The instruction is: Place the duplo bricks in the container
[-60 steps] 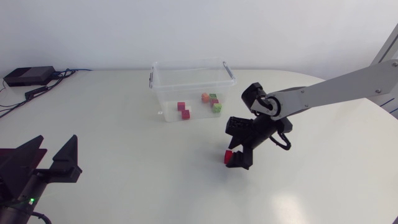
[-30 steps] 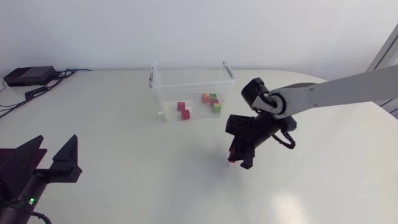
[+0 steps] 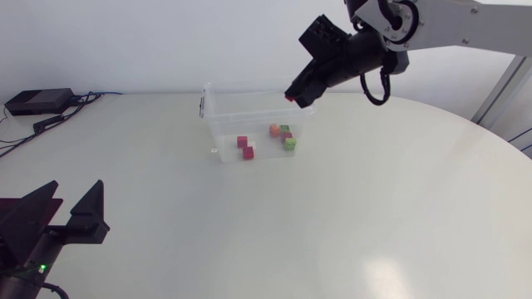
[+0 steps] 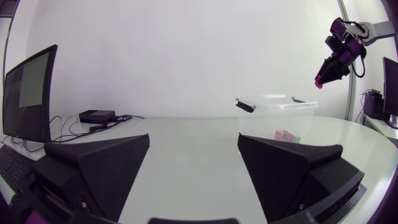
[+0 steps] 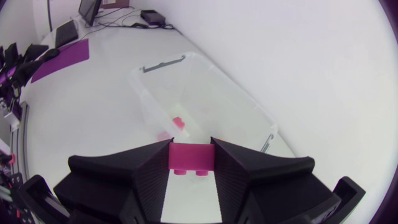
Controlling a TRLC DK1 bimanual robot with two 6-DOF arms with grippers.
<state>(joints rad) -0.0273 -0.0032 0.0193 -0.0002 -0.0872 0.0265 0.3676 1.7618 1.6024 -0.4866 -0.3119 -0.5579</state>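
Table with container: a clear plastic container (image 3: 249, 104) stands on a white round table (image 3: 249, 241), toward its far edge. Well to the container's left, by the table's rim, lies a flat black box (image 3: 38, 101). Dark cables (image 3: 83, 100) run from the box across the tabletop. A tiny pale mark (image 3: 214, 151) sits just off the container's front-left corner.

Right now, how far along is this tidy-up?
Done: several bricks already lie in the clear container. In hand: the right gripper holds a pink brick high above the container's edge. Left: dropping that one in; I see no other loose bricks. The left gripper sits open and empty.
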